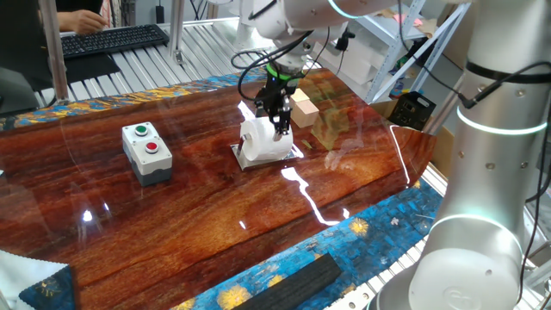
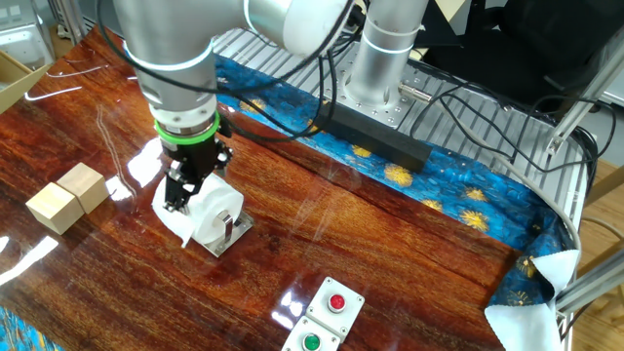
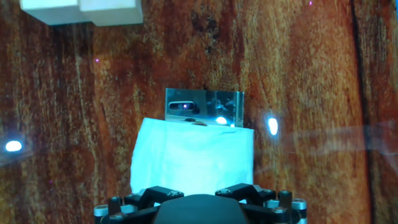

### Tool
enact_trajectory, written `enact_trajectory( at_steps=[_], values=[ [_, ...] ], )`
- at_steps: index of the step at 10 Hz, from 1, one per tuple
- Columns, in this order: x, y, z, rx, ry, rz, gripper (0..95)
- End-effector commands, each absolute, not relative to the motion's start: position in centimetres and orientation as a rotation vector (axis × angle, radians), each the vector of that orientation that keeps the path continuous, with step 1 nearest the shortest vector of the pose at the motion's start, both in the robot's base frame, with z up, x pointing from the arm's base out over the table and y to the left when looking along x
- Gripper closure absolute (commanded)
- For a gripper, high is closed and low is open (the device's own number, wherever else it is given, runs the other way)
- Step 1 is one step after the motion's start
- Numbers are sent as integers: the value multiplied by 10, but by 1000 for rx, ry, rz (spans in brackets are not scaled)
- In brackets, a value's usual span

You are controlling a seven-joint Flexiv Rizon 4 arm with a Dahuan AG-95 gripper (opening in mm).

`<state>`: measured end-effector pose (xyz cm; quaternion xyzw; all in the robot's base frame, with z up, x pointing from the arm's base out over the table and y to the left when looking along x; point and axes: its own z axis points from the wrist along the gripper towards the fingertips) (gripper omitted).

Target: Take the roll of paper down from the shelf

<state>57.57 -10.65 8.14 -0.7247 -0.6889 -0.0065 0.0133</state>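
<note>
The roll of paper (image 1: 265, 143) is white and sits on the shelf (image 1: 242, 158), a small chrome holder on the wooden table. The other fixed view shows the roll (image 2: 216, 216) on the holder's plate (image 2: 234, 234). My gripper (image 1: 280, 120) is down on the roll's top, at its end nearest the wooden blocks, also in the other fixed view (image 2: 183, 193). In the hand view the roll (image 3: 193, 155) fills the lower middle just under the hand, with the mirror-like plate (image 3: 204, 107) beyond it. The jaws are open.
A grey button box (image 1: 146, 152) with a green and a red button stands left of the roll. Tan wooden blocks (image 1: 303, 108) lie just behind the gripper. A black bar (image 1: 297, 282) lies on the blue cloth at the front edge.
</note>
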Motion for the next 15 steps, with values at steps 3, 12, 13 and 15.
enact_trajectory(
  at_steps=[3, 12, 13, 15],
  values=[
    [577, -109, 70, -2259, -2158, -46, 0],
    [580, -116, 77, -2245, -2303, 9, 950],
    [578, -119, 76, -2215, -2336, 15, 950],
    [577, -123, 77, -2197, -2357, 20, 950]
  ],
)
